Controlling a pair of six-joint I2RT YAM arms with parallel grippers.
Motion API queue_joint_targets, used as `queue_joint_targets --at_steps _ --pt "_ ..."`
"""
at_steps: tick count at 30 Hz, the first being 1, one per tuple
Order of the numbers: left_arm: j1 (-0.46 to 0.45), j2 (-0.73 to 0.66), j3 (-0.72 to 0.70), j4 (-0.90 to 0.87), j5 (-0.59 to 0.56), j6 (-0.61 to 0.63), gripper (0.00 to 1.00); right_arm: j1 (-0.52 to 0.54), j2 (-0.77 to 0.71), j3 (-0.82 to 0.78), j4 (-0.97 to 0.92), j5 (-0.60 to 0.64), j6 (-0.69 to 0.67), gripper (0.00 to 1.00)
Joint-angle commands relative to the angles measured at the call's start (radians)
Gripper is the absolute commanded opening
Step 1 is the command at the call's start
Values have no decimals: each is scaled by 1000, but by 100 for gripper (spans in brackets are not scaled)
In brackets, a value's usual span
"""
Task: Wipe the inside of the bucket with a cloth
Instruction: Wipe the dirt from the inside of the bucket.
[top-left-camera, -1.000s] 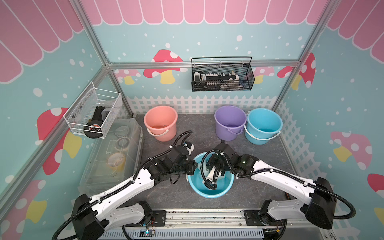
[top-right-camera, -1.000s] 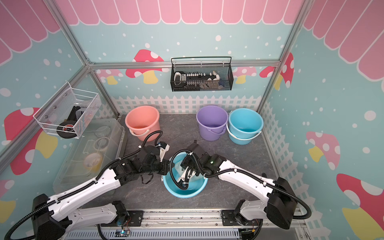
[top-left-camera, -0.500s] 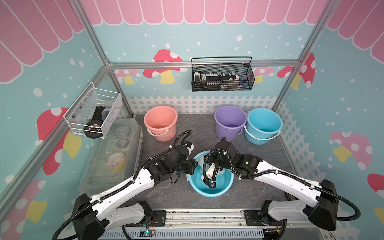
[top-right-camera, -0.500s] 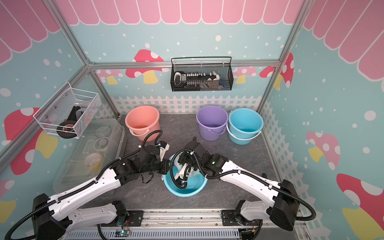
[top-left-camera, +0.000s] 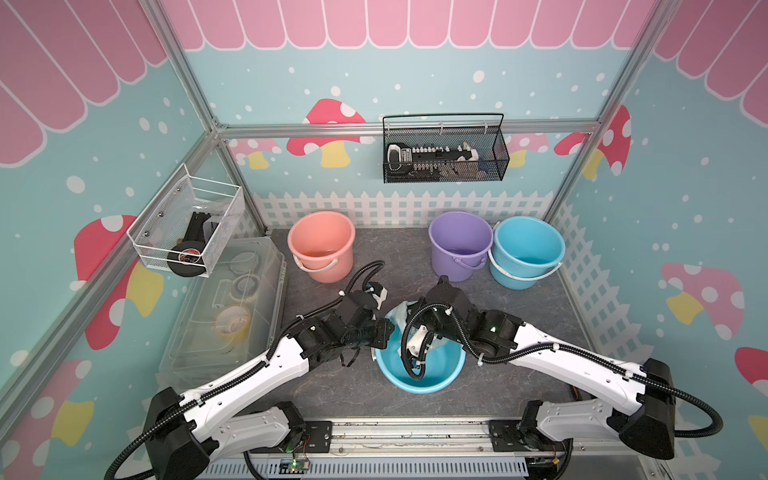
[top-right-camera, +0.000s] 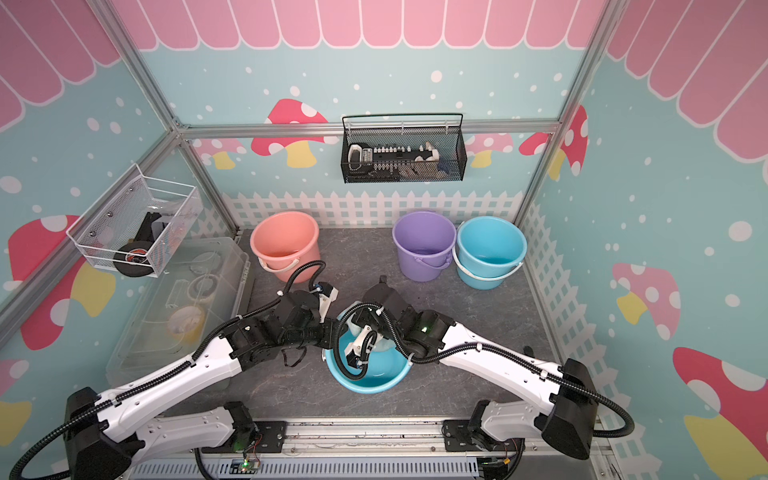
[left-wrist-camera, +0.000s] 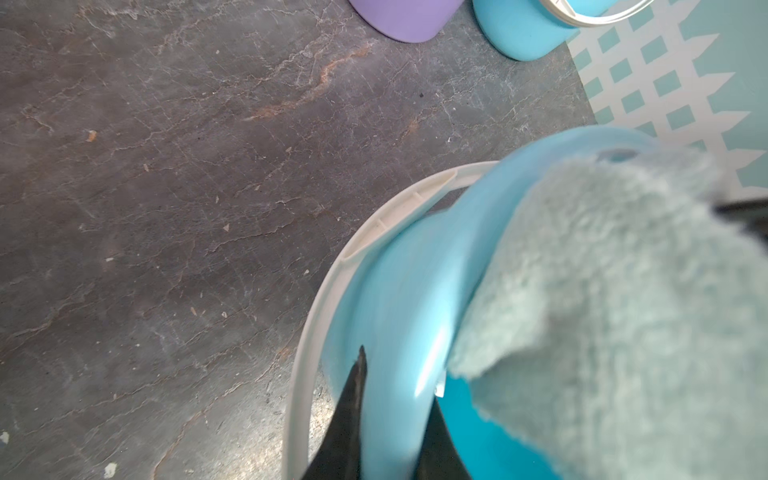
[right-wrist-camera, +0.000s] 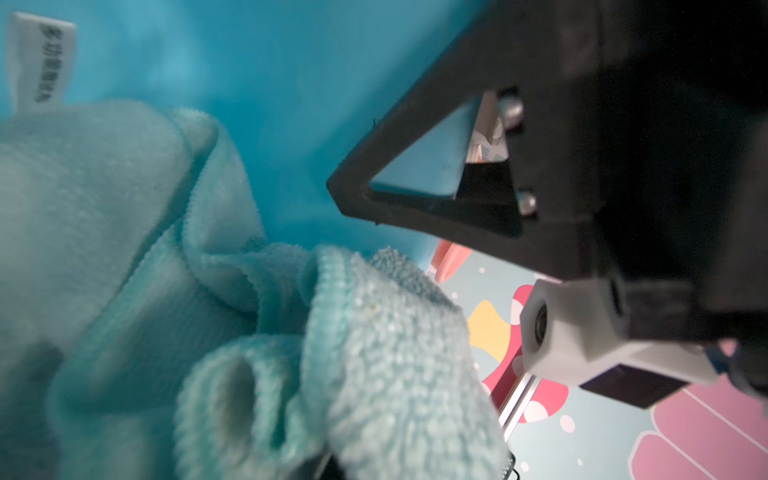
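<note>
A light-blue bucket (top-left-camera: 440, 376) (top-right-camera: 386, 376) stands at the front middle of the dark floor. My left gripper (top-left-camera: 384, 332) (left-wrist-camera: 395, 411) is shut on the bucket's left rim, one finger outside the wall and one inside. The bucket's white handle (left-wrist-camera: 316, 332) hangs down outside. The pale aqua cloth (top-left-camera: 398, 318) (left-wrist-camera: 602, 311) (right-wrist-camera: 124, 249) is bunched against the far inner wall, reaching the rim. My right gripper (right-wrist-camera: 326, 467) is shut on the cloth, its jaws almost buried in the folds. In both top views the right wrist (top-left-camera: 442, 301) covers them.
A pink bucket (top-left-camera: 321, 245), a purple bucket (top-left-camera: 460, 245) and a stacked blue bucket (top-left-camera: 525, 249) stand along the back fence. A clear lidded box (top-left-camera: 232, 307) lies at the left. A white wire basket (top-left-camera: 187, 226) and a black mesh basket (top-left-camera: 444, 156) hang on the walls.
My right arm has carried the cloth from the middle of the bucket up along the far inner wall to the rim. The left arm and the bucket have not moved.
</note>
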Motion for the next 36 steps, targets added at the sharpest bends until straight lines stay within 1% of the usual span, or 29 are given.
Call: queue_joint_targets --at_steps 1,5,7,9,12,15,18,21,24,26,28,31,33,36 --pt "-6 -32 20 -3 17 11 0 -5 -22 55 -157 142 77 0" --pt "-6 -34 22 -6 12 11 0 1 -42 75 -364 218 143 0" --pt "-6 -36 21 -7 5 13 0 9 -56 88 -474 214 185 0" --pt "-6 -38 23 -10 -3 13 0 23 -82 88 -555 183 222 0" --pt "-5 -39 26 -12 -19 14 0 54 -118 87 -659 104 277 0" --pt "-4 -41 26 -14 -19 17 0 83 -134 96 -756 -3 344 0" --pt "-4 -44 22 -15 -32 10 0 90 -142 95 -805 -160 411 0" --pt "-5 -40 21 -15 -36 6 0 101 -133 71 -758 -318 479 0" --pt "-4 -33 28 -15 -22 6 0 120 -112 52 -652 -458 544 0" --pt "-4 -32 31 -15 -18 6 0 123 -103 22 -530 -540 592 0" --pt "-4 -35 29 -15 -14 8 0 124 -101 -13 -395 -594 633 0" --pt "-4 -44 26 -15 -13 6 0 126 -82 -49 -206 -625 680 0" --pt "-4 -47 23 -15 -11 6 0 125 -58 -58 -114 -613 694 0" --pt "-4 -47 20 -13 -8 8 0 126 -10 -75 -2 -566 674 0"
